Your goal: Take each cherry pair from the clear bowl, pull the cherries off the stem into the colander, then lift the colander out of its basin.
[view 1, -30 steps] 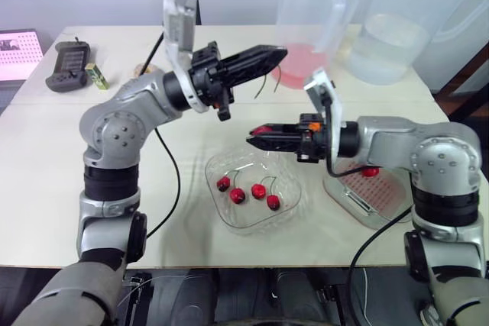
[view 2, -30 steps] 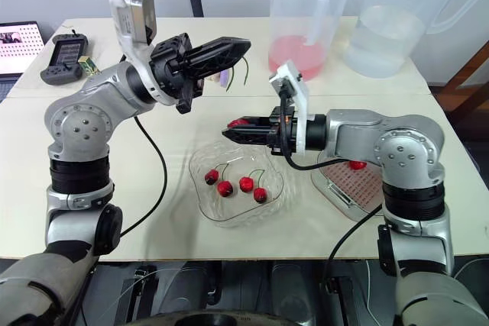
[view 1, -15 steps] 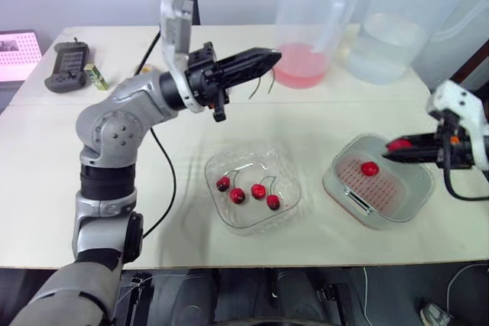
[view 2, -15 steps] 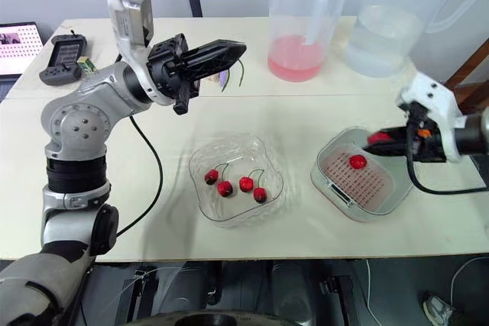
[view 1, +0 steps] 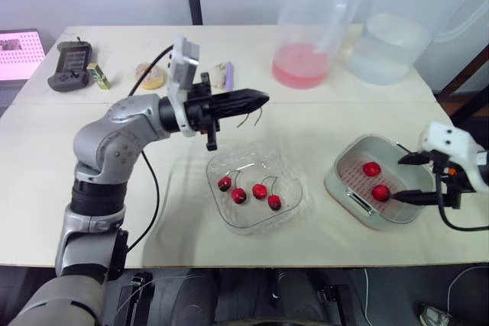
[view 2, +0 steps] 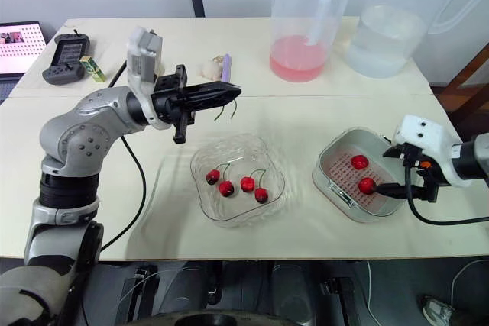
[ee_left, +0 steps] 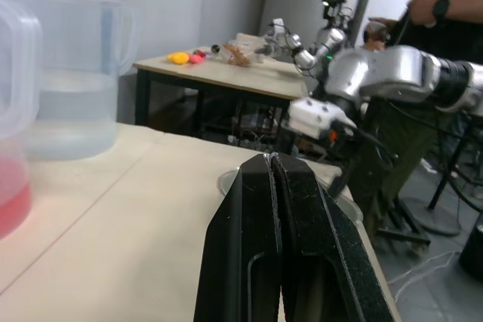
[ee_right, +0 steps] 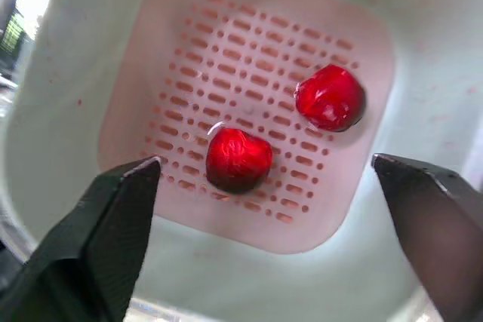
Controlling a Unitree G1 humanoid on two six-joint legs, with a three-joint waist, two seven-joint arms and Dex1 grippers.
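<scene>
The clear bowl [view 1: 291, 170] sits mid-table with two stemmed cherry pairs [view 1: 250, 192] in it. My left gripper [view 1: 262, 98] hovers above the bowl's far edge, shut on a bare green stem [view 1: 246, 119] that dangles from its tips. To the right, the pink colander [view 1: 359, 182] rests inside its grey basin [view 1: 337, 175] and holds two loose cherries [ee_right: 239, 159] [ee_right: 330, 98]. My right gripper [view 1: 412, 178] hangs over the colander's near right side, open, with nothing between its fingers [ee_right: 121, 216].
A pitcher with pink liquid [view 1: 306, 32] and a pitcher of water [view 1: 397, 20] stand at the back right. A black handheld controller [view 1: 67, 66], a small green box [view 1: 97, 75] and a pink-lit screen [view 1: 18, 55] lie at the far left.
My right gripper went from above the bowl to the colander and opened, and a second cherry now lies in the colander. My left gripper came down lower, still holding the stem.
</scene>
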